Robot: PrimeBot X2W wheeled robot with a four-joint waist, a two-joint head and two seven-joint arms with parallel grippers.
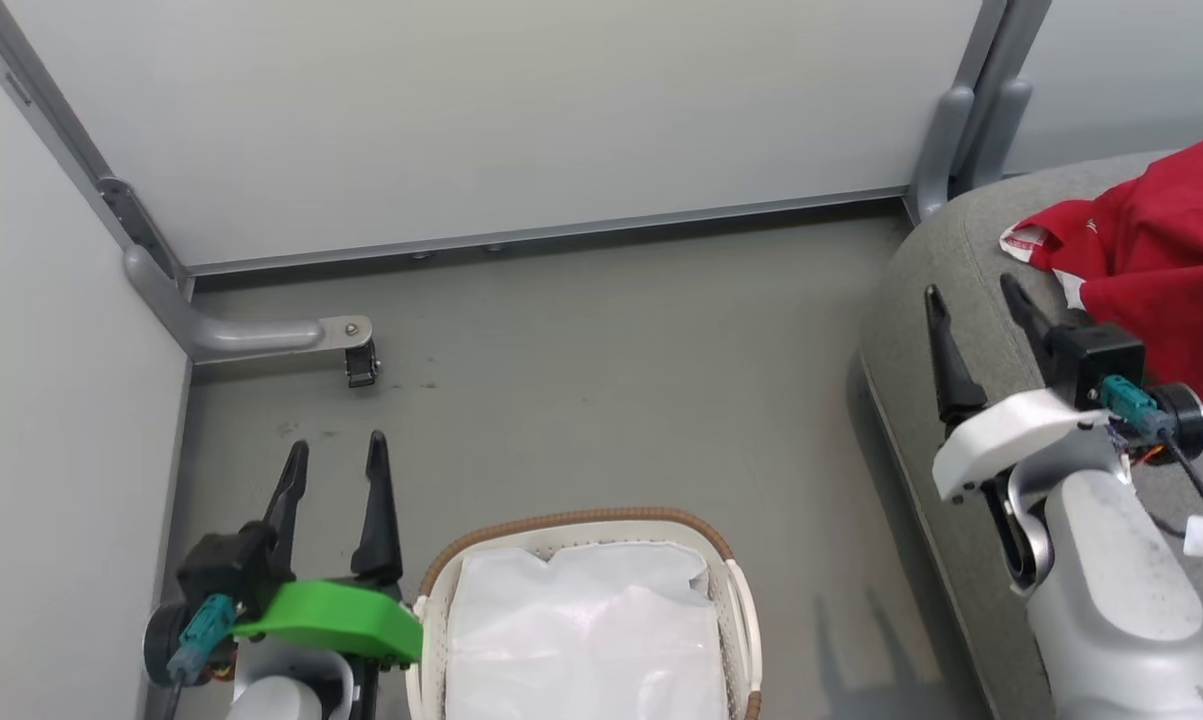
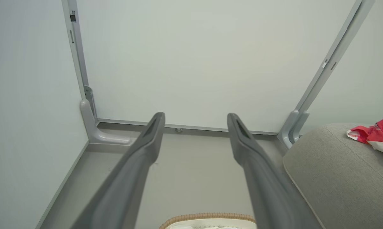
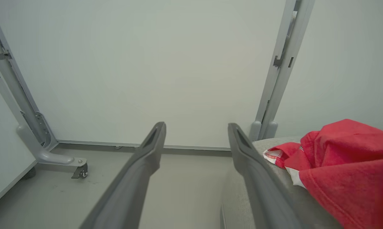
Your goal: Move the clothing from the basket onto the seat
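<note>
On woven seat point(image 1: 961, 262), clothing point(image 1: 1173, 250) (crumpled red)

Bright, even light, soft shadows; wrist views seem slightly blurred.

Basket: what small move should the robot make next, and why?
Probably draw the right gripper back from the seat: the clothing lies there, this gripper and the left gripper stand open and empty, and the basket, where visible, holds white liner.

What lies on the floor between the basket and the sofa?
Only bare grey floor, crossed by a faint shadow, separates the basket from the sofa. The head view shows this.
</note>
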